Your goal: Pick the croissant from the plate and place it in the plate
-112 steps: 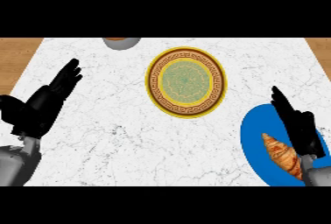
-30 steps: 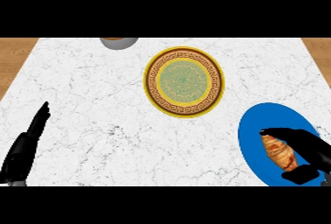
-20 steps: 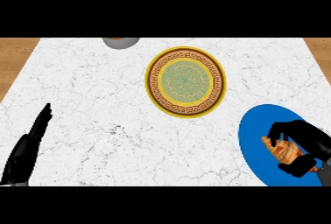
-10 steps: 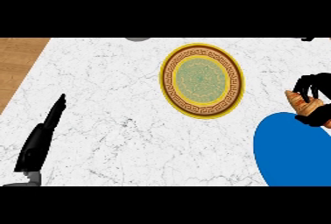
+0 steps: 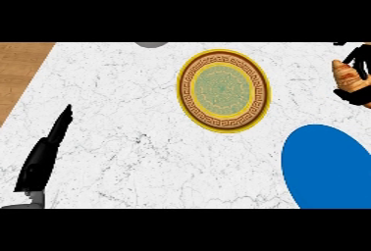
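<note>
The croissant point(image 5: 348, 76), golden brown, hangs at the right edge of the view above the counter, with my right hand point(image 5: 360, 63) shut on it; black fingers curl round it and hide part of it. Below it lies the blue plate point(image 5: 326, 166), with nothing on it. The ornate yellow plate point(image 5: 223, 90) with a green middle sits at the counter's centre, left of the croissant. My left hand point(image 5: 45, 157) rests at the lower left, fingers straight and pointing up, holding nothing.
A grey object point(image 5: 150, 44) pokes in at the counter's far edge, mostly cut off. The wooden floor point(image 5: 18, 68) shows past the white marble counter's left edge.
My right hand closed on the croissant, lifted it off the blue plate and carried it up along the right edge. The view has shifted, so both plates sit further right.
</note>
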